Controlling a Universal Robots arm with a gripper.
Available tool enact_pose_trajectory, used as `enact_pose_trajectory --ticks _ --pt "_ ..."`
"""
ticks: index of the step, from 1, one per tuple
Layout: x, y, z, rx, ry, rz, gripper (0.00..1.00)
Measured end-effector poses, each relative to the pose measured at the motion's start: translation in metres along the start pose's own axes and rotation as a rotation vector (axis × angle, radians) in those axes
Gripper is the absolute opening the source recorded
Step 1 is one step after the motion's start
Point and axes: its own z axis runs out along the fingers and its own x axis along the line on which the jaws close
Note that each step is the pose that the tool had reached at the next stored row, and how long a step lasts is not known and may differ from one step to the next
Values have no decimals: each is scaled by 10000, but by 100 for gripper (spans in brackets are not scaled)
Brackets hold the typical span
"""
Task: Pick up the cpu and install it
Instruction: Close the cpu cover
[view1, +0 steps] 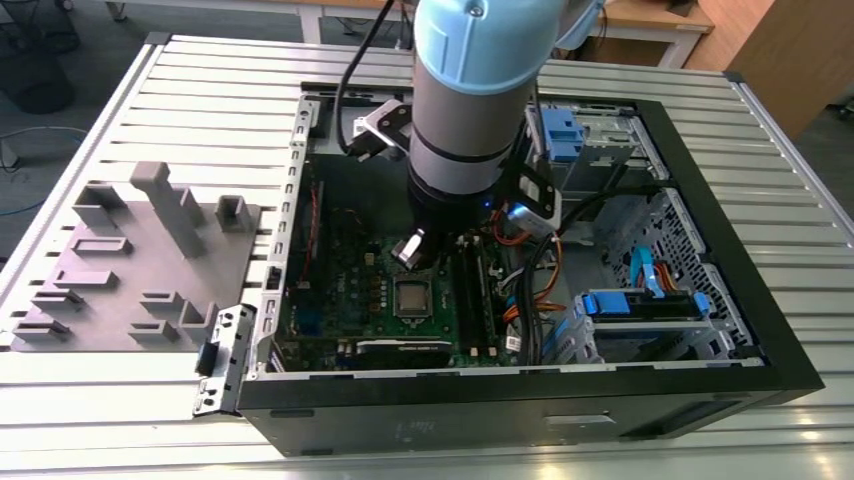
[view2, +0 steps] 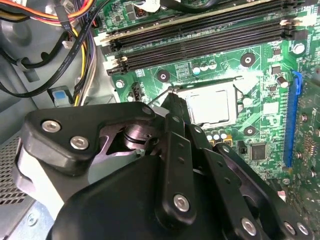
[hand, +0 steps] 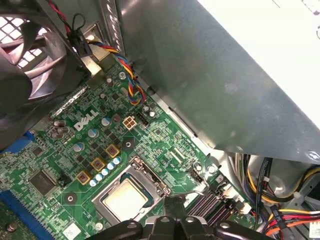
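1. Slatted metal bench (view1: 200, 90) carrying the whole setup in the exterior view, wide and pale.
2. Open black computer case (view1: 747, 330) lying on it, side panel off, insides exposed.
3. Grey plastic fixture tray (view1: 127, 260) with upright blocks sitting on the bench toward the exterior view's left, just beside the case.
4. Light blue and silver robot arm (view1: 474, 70) reaching straight down into the case, over the board.
5. Green motherboard (hand: 60, 150) flat on the case floor, dotted with capacitors and chips; black fan (hand: 25, 65) at one corner in the first wrist view.
6. Two long black memory slots (view2: 200, 37) running beside the socket; bundle of yellow, orange and black cables (view2: 75, 30) off to the side.
7. Silver socket frame (hand: 150, 177) in the middle of the board.
8. Black pincer (view2: 170, 102) hanging just above the edge of that frame, close to the board; clenched shut, nothing held.
9. Cpu (hand: 125, 197) already lying flat inside the socket frame, dull metal top facing up, apart from the pincer; seen too in the second wrist view (view2: 210, 106) and the exterior view (view1: 411, 296).
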Motion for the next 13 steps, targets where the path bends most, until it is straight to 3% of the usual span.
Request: enact_pose_trajectory --ticks 3,6,13 --pt "27 -2 -2 36 37 1 11" --pt "62 13 -4 111 114 0 11" --pt "109 29 -7 413 434 -1 11"
